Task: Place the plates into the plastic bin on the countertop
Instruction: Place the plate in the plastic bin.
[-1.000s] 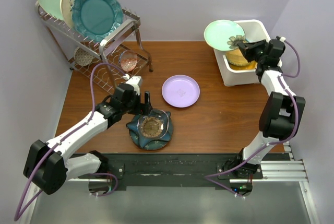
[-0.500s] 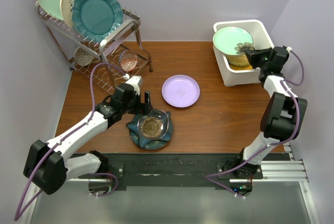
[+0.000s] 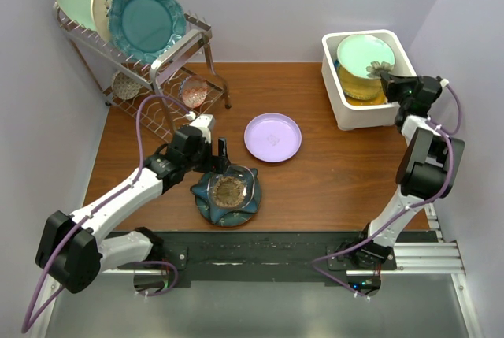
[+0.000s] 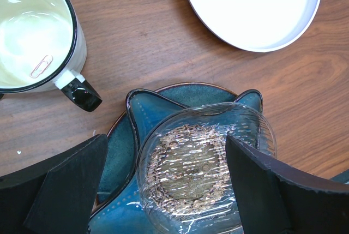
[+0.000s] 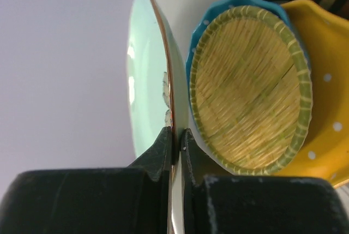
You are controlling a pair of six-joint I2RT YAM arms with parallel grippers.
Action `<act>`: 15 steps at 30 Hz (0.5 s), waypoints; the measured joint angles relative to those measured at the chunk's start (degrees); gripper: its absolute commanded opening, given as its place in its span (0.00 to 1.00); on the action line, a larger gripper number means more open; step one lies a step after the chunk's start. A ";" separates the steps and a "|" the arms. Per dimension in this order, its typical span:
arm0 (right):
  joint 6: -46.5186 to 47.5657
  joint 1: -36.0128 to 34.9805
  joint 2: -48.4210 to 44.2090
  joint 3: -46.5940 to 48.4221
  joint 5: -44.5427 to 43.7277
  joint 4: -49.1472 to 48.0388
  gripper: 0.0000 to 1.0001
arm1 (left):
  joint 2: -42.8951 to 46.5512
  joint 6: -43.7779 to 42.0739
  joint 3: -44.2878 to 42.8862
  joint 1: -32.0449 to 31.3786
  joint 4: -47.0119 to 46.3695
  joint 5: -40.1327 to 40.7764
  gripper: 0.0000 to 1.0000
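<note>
My right gripper [image 3: 386, 78] [image 5: 176, 138] is shut on the rim of a pale green plate [image 3: 364, 54] [image 5: 147, 70]. It holds the plate tilted over the white plastic bin [image 3: 332, 100]. In the bin lie a yellow lattice plate [image 5: 248, 87], a blue dotted plate [image 5: 229, 6] and a yellow dotted plate [image 5: 322, 119]. A lavender plate [image 3: 272, 136] [image 4: 256, 5] lies mid-countertop [image 3: 331, 172]. My left gripper [image 3: 225, 166] [image 4: 163, 190] is open, held above a clear glass dish [image 4: 202, 163] that rests on a dark teal plate [image 3: 214, 207] [image 4: 117, 157].
A wire rack [image 3: 169, 58] at the back left holds three upright plates and small dishes below. A cream cup [image 4: 32, 32] with a black rim stands left of the teal plate. Walls close in on three sides.
My right gripper has carried the pale green plate rightward, from above the bin's left edge to over its inside. The left arm has not moved.
</note>
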State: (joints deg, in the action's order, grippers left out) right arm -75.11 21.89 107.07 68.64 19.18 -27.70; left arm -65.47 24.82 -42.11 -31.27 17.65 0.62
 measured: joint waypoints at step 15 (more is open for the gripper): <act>0.13 0.35 5.07 3.26 0.28 0.59 0.00 | -1.62 0.00 0.00 0.00 -0.07 -0.02 0.94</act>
State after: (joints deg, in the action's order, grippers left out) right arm -74.98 22.24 112.14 71.90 19.46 -27.11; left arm -67.09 24.82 -42.11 -31.27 17.58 0.60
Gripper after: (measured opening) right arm 0.045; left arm 0.935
